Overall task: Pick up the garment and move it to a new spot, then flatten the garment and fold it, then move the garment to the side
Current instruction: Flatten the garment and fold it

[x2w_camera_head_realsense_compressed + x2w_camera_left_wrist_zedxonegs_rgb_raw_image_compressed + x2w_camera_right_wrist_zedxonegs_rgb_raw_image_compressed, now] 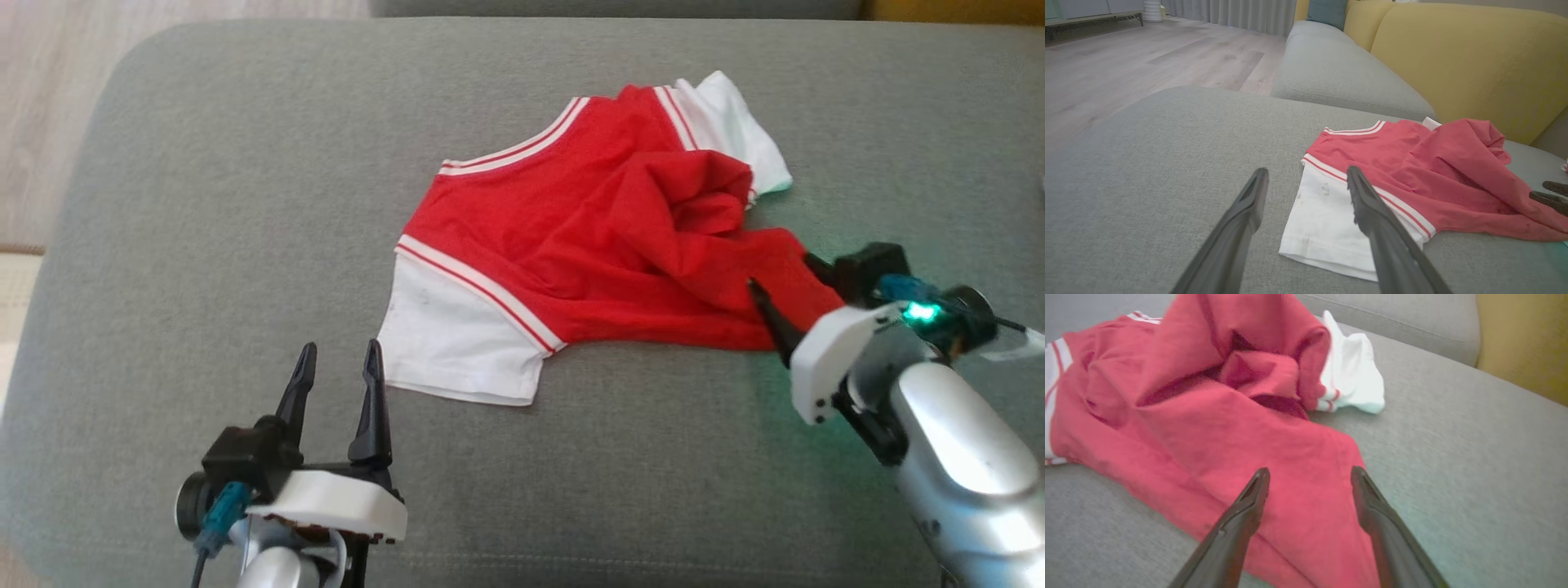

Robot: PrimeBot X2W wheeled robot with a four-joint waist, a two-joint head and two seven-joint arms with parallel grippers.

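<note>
The garment point(588, 237) is a red shirt with white sleeves and white-striped trim, lying crumpled on the grey cushion point(204, 204). My left gripper point(339, 359) stands open just left of the near white sleeve point(1327, 220), apart from it. My right gripper point(784, 273) is open at the garment's lower right corner, its two fingers straddling a red fold point(1310, 490) that lies between them. The garment's middle is bunched up point(1257, 371), and the far white sleeve point(1351, 371) sticks out behind.
The grey cushion's rounded left edge drops to a wooden floor point(1126, 61). A second grey cushion point(1339, 73) and a yellow sofa back point(1474, 61) lie beyond the garment. Bare cushion stretches to the left of the garment and in front of it.
</note>
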